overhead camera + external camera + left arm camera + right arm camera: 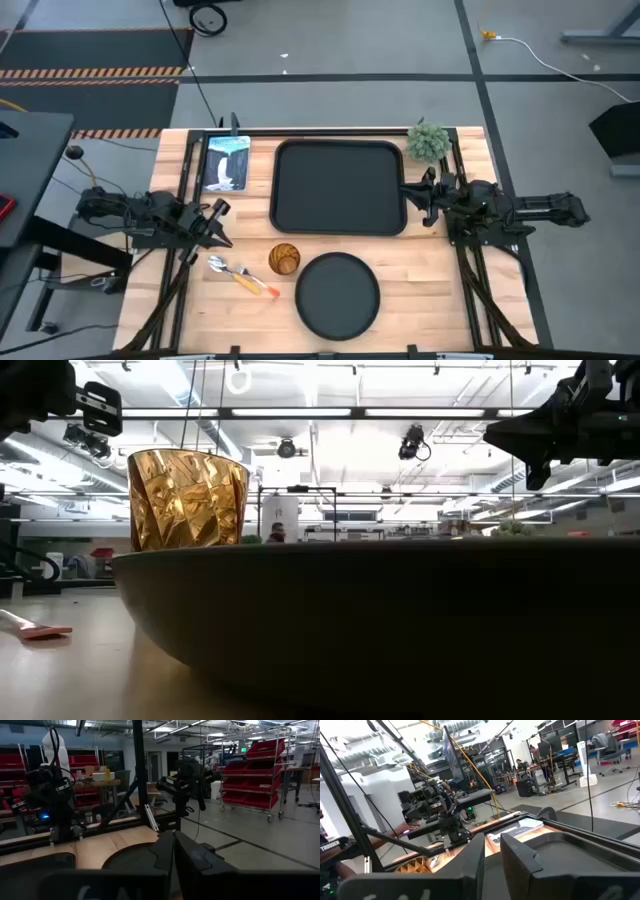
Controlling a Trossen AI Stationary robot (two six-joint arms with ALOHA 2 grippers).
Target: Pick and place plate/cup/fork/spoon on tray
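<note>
Tray (pixel 340 188) sits bare at the table's (pixel 440 300) far middle. Plate (pixel 337 293) lies just in front of the tray; cup (pixel 284 259) stands off the tray's near left corner, with spoon (pixel 222 265) and fork (pixel 252 283) left of it. Left gripper (pixel 217 222) hangs left of the tray, fingers closed; right gripper (pixel 424 195) is at its right edge, fingers apart.

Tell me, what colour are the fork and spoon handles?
Orange, seen best from above: fork, spoon.

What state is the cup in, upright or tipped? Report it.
Upright. The cup stands with straight walls and a level rim in the low view; from above its round mouth faces up.
</note>
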